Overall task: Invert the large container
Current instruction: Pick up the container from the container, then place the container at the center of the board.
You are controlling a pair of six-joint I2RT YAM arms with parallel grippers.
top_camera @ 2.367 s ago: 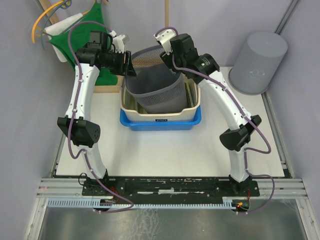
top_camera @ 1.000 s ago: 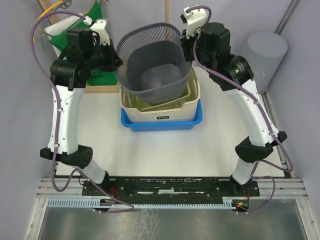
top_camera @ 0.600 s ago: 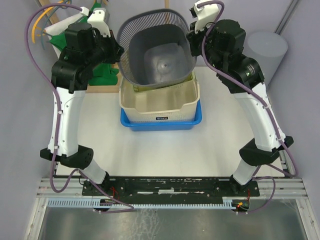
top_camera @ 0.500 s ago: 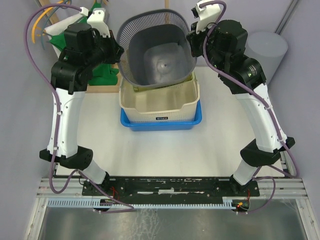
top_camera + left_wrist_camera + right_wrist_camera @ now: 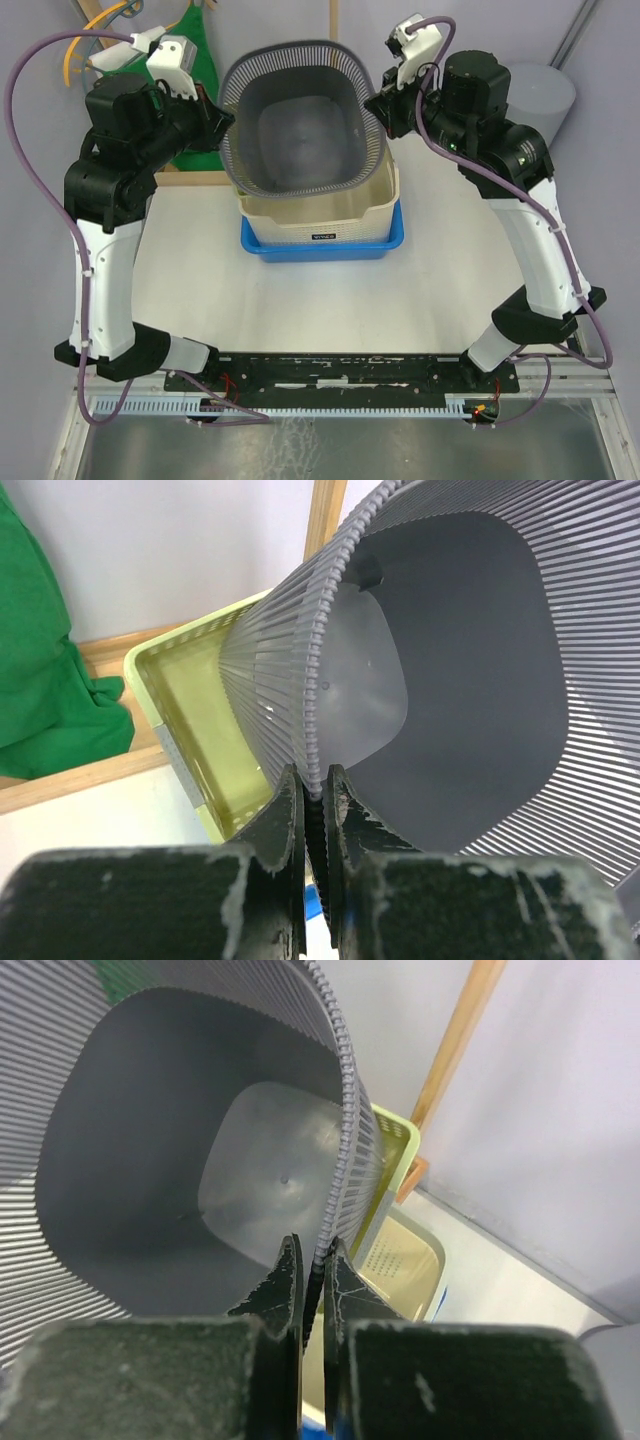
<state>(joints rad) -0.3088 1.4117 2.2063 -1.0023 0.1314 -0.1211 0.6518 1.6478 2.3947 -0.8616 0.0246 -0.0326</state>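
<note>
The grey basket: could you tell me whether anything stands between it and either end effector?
Nothing visible does. The left end effector is shut on the left rim of the basket, and the right end effector on its right rim. Stacked tubs sit directly beneath it.

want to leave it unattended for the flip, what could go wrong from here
The left gripper and right gripper pinch the basket only by its thin rim; it may slip loose mid-turn. It is right above the tubs and could catch a tub edge while rotating.

Matt ribbed plastic basket (image 5: 300, 125); smooth plastic tub (image 5: 320, 218); green cloth (image 5: 45, 680).
</note>
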